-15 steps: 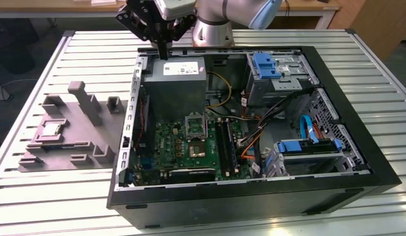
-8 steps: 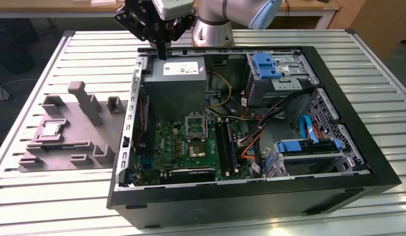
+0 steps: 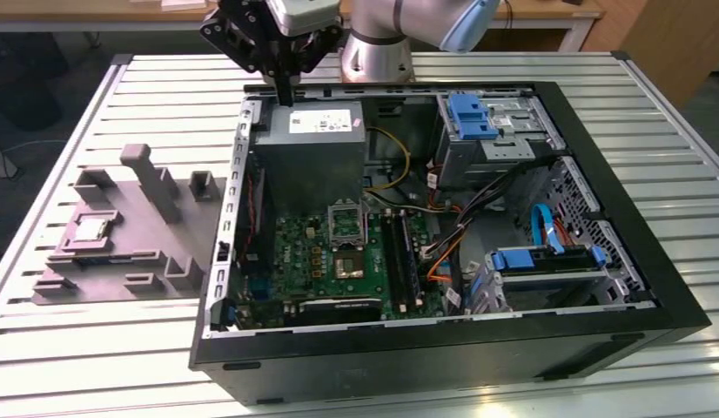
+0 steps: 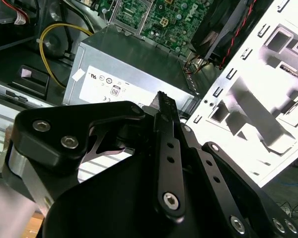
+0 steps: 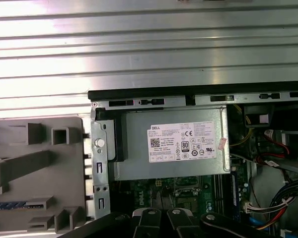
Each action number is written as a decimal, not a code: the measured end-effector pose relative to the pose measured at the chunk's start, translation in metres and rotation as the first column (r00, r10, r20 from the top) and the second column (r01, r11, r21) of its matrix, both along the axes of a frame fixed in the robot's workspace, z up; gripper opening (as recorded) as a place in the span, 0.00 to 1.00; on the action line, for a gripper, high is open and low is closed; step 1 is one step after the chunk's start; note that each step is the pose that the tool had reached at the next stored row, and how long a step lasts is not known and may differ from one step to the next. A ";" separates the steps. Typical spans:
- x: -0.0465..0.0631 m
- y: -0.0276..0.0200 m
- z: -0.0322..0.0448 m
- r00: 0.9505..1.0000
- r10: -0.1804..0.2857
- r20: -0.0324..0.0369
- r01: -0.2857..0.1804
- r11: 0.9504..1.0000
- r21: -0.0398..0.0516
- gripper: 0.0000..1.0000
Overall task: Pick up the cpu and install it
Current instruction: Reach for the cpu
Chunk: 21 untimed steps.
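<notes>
One cpu (image 3: 90, 228) on grey tray (image 3: 110, 277), closed fingers (image 3: 287, 89) above power supply (image 3: 313, 165)

The arm (image 3: 377, 54) is silver-grey with a pale blue joint cap (image 3: 467, 22). Just above the matt black gripper (image 3: 286, 87) sits a light grey box (image 3: 301, 13). In the second wrist view, flat black link bars (image 4: 169, 163) carry silver socket-head screws (image 4: 171, 200), and behind them is a bright metal collar (image 4: 17, 171).

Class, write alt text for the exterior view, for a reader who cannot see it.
A robot arm's gripper, shut, hangs above the power supply of an open computer case on a slatted metal table. The cpu lies in a grey moulded tray at the exterior view's left.
</notes>
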<state>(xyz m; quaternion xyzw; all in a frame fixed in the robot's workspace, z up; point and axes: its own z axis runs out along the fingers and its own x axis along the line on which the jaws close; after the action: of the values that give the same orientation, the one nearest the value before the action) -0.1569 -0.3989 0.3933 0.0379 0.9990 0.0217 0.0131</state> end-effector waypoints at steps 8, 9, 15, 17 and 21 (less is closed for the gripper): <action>-0.003 0.0000 0.0000 1.000 0.000 0.000 0.000 1.000 0.000 0.11; -0.003 0.0000 0.0000 1.000 0.000 0.000 0.000 1.000 0.000 0.11; -0.006 0.0000 0.0000 1.000 0.000 0.000 0.000 1.000 0.000 0.11; -0.007 0.0000 0.0000 1.000 0.000 0.000 0.000 1.000 0.000 0.11; -0.008 0.0000 0.0000 1.000 0.000 0.000 0.000 1.000 0.000 0.11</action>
<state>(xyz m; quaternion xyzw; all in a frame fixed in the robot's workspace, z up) -0.1649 -0.3989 0.3933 0.0378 0.9990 0.0217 0.0130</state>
